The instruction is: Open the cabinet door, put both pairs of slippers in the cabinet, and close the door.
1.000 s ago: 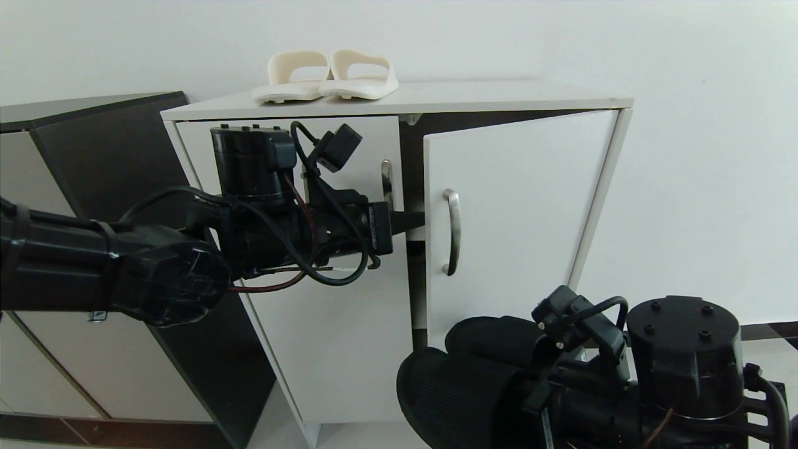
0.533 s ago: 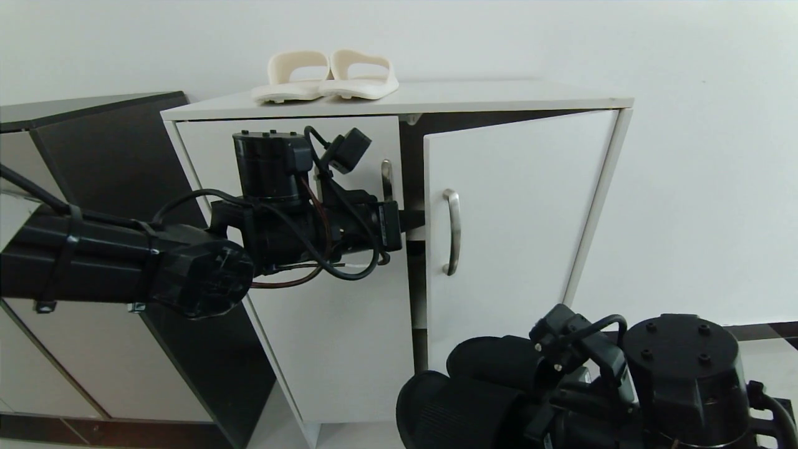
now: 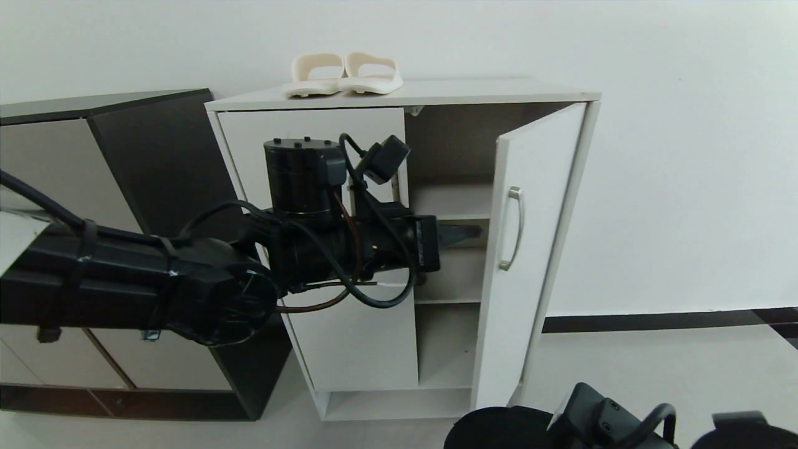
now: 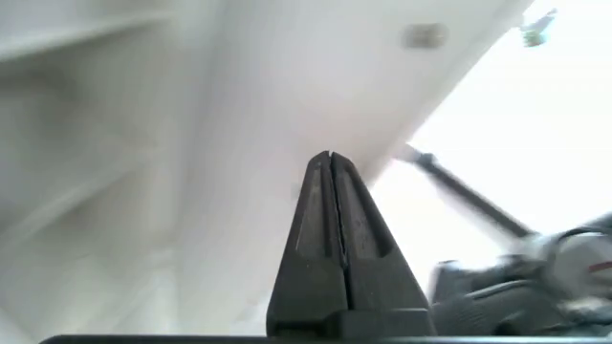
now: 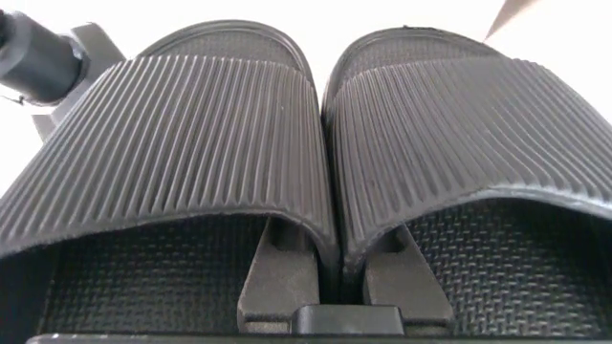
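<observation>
Fingers (image 4: 316, 225) of the left gripper (image 3: 461, 233), mid-frame, are pressed together, empty, at the white two-door cabinet's (image 3: 499, 92) opening. Cream foam slippers (image 3: 344, 73) lie on top, upper centre. Its right door (image 3: 542, 187) stands open: first step done. Lower right, the right gripper (image 5: 339, 287) clamps black ribbed rubber slippers (image 5: 191, 134); neither pair stowed.

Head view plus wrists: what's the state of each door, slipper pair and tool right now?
Right cabinet door: open, swung wide.
Left cabinet door: shut.
Cream slippers: side by side on the cabinet top.
Black slippers: pinched together in the right tool.
Left tool: shut, empty, at the cabinet opening.
Right tool: shut on the black slippers.
</observation>
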### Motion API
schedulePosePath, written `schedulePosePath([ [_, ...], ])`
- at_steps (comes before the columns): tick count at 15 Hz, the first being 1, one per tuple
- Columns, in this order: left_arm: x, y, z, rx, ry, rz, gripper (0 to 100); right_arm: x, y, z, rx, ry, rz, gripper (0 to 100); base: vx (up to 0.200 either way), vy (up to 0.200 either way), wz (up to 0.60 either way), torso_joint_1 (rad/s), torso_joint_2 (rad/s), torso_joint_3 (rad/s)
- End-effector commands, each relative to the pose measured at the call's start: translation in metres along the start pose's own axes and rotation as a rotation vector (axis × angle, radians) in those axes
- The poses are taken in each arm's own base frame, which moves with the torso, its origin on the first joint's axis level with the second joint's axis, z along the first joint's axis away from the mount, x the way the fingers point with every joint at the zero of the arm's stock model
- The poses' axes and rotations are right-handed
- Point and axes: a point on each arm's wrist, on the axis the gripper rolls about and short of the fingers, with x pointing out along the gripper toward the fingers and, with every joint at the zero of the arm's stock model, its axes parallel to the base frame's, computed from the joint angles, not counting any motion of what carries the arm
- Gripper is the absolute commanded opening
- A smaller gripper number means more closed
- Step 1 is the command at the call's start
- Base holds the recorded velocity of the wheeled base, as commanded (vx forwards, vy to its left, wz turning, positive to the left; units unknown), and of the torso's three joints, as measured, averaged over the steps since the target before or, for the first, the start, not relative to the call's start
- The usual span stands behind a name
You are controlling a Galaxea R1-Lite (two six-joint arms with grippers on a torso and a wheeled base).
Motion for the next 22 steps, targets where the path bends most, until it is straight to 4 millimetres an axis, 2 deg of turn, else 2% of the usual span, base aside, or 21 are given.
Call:
schedulePosePath([
  [1,0.022,-0.02,-0.008,-0.01,-0.013,-0.087,0,-0.007,0.004,0.003,-0.001,-0.035,0.019,0,-0.2,0.0,0.0,-0.002,0.0,0.002],
  [3,0.025,-0.017,-0.01,0.004,-0.036,-0.093,0,-0.002,0.004,0.005,0.005,-0.06,-0.01,0,-0.2,0.0,0.0,-0.002,0.0,0.002],
  [4,0.019,-0.012,-0.006,0.008,-0.055,-0.068,0,0.009,0.003,0.006,0.023,-0.063,-0.069,0,-0.2,0.0,0.0,0.002,0.0,0.002],
  [5,0.004,-0.006,0.004,0.023,-0.097,-0.009,0,0.024,0.002,0.01,0.053,-0.081,-0.14,0,-0.2,0.0,0.0,-0.002,0.0,0.002],
  [7,-0.042,-0.001,0.034,0.058,-0.194,0.097,0,0.07,-0.006,0.02,0.133,-0.139,-0.295,0,0.0,0.0,0.0,0.0,0.0,0.0],
  [8,-0.069,-0.003,0.045,0.071,-0.225,0.15,0,0.097,-0.017,0.024,0.155,-0.157,-0.37,0,0.0,0.0,0.0,0.0,0.0,0.0],
  [9,-0.101,-0.01,0.054,0.085,-0.251,0.223,0,0.124,-0.034,0.031,0.181,-0.184,-0.463,0,0.0,0.0,0.0,0.0,0.0,0.0],
  [11,-0.163,-0.034,0.057,0.128,-0.283,0.407,0,0.161,-0.074,0.054,0.215,-0.234,-0.594,0,0.0,0.0,0.0,0.0,0.0,0.0],
  [13,-0.217,-0.068,0.031,0.187,-0.255,0.624,0,0.184,-0.115,0.08,0.219,-0.288,-0.68,0,0.0,0.0,0.0,0.0,0.0,0.0],
  [15,-0.254,-0.105,-0.006,0.173,-0.255,0.776,0,0.194,-0.142,0.095,0.213,-0.322,-0.739,0,0.0,0.0,0.0,0.0,0.0,0.0],
  [16,-0.266,-0.116,-0.021,0.166,-0.259,0.827,0,0.194,-0.149,0.098,0.215,-0.329,-0.765,0,0.0,0.0,0.0,0.0,0.0,0.0],
  [17,-0.286,-0.136,-0.049,0.161,-0.277,0.91,0,0.191,-0.162,0.1,0.226,-0.34,-0.802,0,0.0,0.0,0.0,0.0,0.0,0.0],
  [19,-0.313,-0.162,-0.092,0.155,-0.295,0.978,0,0.181,-0.173,0.102,0.241,-0.351,-0.85,0,0.0,0.0,0.0,0.0,0.0,0.0],
  [20,-0.318,-0.166,-0.101,0.155,-0.299,0.99,0,0.179,-0.174,0.101,0.243,-0.347,-0.86,0,0.0,0.0,0.0,0.0,0.0,0.0],
  [21,-0.329,-0.176,-0.124,0.152,-0.311,1.04,0,0.168,-0.177,0.098,0.25,-0.346,-0.874,0,0.0,0.0,0.0,0.0,0.0,0.0],
  [22,-0.334,-0.179,-0.135,0.15,-0.318,1.069,0,0.163,-0.178,0.095,0.253,-0.345,-0.88,0,0.0,0.0,0.0,0.0,0.0,0.0],
])
